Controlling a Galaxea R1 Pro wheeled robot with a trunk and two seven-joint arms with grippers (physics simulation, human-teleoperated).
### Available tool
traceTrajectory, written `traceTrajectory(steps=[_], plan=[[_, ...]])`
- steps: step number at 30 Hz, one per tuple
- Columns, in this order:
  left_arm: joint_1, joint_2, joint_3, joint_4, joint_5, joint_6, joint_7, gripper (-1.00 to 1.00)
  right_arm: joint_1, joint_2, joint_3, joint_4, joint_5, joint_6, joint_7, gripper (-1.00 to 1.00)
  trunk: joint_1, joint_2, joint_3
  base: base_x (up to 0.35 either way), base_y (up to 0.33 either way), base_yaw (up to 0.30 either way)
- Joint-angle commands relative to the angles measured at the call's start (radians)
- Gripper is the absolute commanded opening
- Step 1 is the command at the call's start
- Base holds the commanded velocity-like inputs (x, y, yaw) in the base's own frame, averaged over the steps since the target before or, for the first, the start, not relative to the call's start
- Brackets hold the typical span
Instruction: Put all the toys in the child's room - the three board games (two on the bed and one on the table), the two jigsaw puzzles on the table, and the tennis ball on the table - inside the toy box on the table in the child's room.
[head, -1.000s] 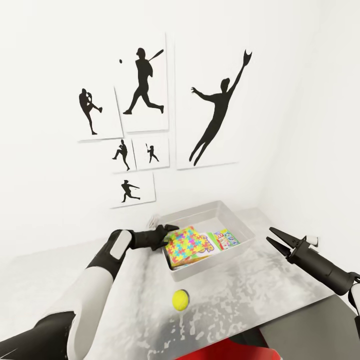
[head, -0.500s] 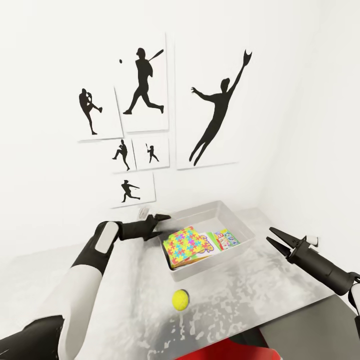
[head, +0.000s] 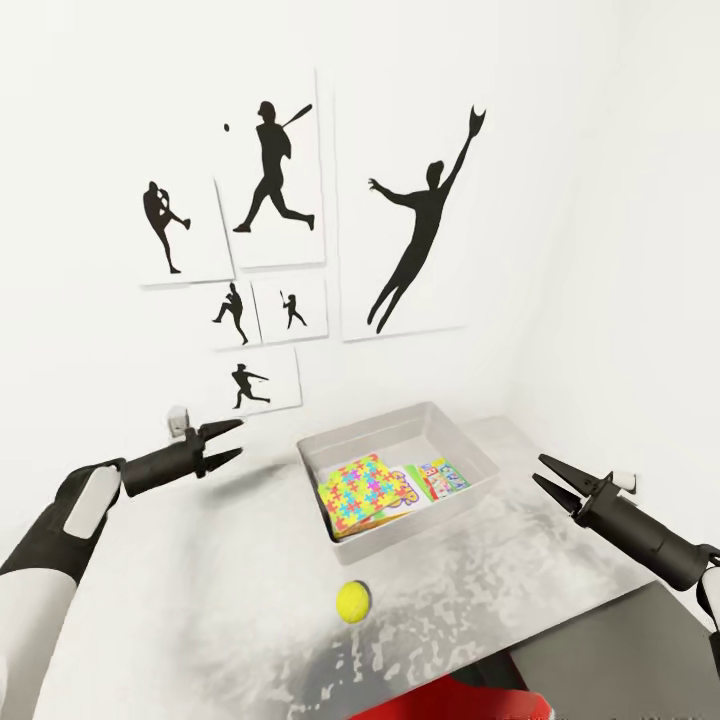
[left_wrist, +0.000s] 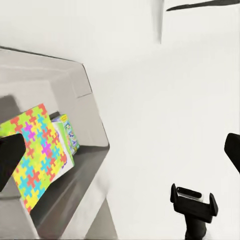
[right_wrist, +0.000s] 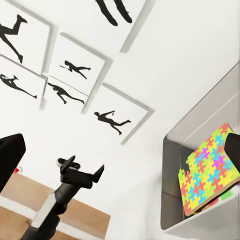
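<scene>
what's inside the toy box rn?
In the toy box: a jigsaw puzzle on top, a flat printed box beside it. Yellow-orange edges poke out below the puzzle; what they belong to is covered.

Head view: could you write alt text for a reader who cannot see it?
A shallow light-grey open toy box on a pale table holds a multicoloured jigsaw square; a small yellow tennis ball lies on the table in front of it. Open left gripper and right gripper flank it, both empty.
</scene>
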Motion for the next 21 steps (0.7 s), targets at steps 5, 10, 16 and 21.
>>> traceTrajectory(steps=[5, 10, 16, 21], plan=[[0.135, 0.120, 0.008, -0.002, -0.011, -0.005, -0.165, 1.00, -0.001, 0.000, -0.001, 0.000, 0.003, 0.004, 0.005, 1.00, 0.001, -0.002, 0.004, 0.000, 0.000, -0.174], [0.227, 0.178, 0.014, -0.003, -0.014, -0.025, -0.253, 1.00, -0.001, 0.002, 0.000, 0.000, 0.003, 0.003, 0.005, 1.00, 0.001, -0.002, 0.010, 0.000, 0.000, -0.176], [0.260, 0.210, 0.015, 0.009, -0.017, -0.051, -0.292, 1.00, -0.001, 0.004, 0.004, -0.001, 0.003, -0.001, 0.005, 1.00, 0.001, -0.002, 0.017, 0.000, 0.000, -0.177], [0.264, 0.225, 0.016, 0.012, -0.018, -0.064, -0.303, 1.00, -0.001, 0.008, 0.007, -0.001, 0.003, -0.005, 0.005, 1.00, 0.001, -0.002, 0.023, -0.055, 0.010, -0.179]])
